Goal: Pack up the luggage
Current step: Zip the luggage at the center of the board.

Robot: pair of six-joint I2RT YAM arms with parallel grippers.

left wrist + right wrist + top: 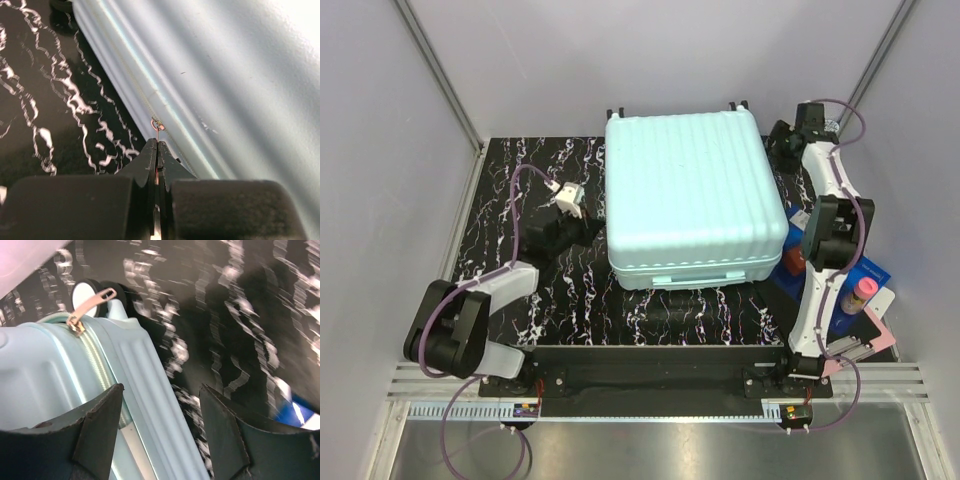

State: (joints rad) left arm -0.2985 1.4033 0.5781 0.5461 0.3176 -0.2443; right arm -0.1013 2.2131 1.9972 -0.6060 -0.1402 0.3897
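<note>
The luggage (692,195) lies flat and partly unzipped on the middle-right of the black marbled surface (510,170), its wheels toward the far wall. I judge nothing can go in until the zip is run fully open. On its left flank my left fingers (144,167) are pinched fully together on the thin rose-gold left-side zipper pull (156,126), which sits right on the seam. The hold looks to be on the end of the tab only. My first worry is that it slides out if I drag at an angle to the zip track, or that the slider jams if I haul the pull away from the shell rather than along it. At the far right corner my right fingers (100,427) stand wide, gripping nothing, with only shell and surface showing between them. The corner zipper pull (92,300) lies ahead of them, beside a white wheel (81,294), and is not yet reached. If I close there off-line I may catch a rib of the shell or knock the tab out of reach. Nothing pins the case down, so a hard tug from either arm could skid it toward the blue box (868,270) and the pink-capped bottle (861,293) beside the right arm, and upset the bottle.
</note>
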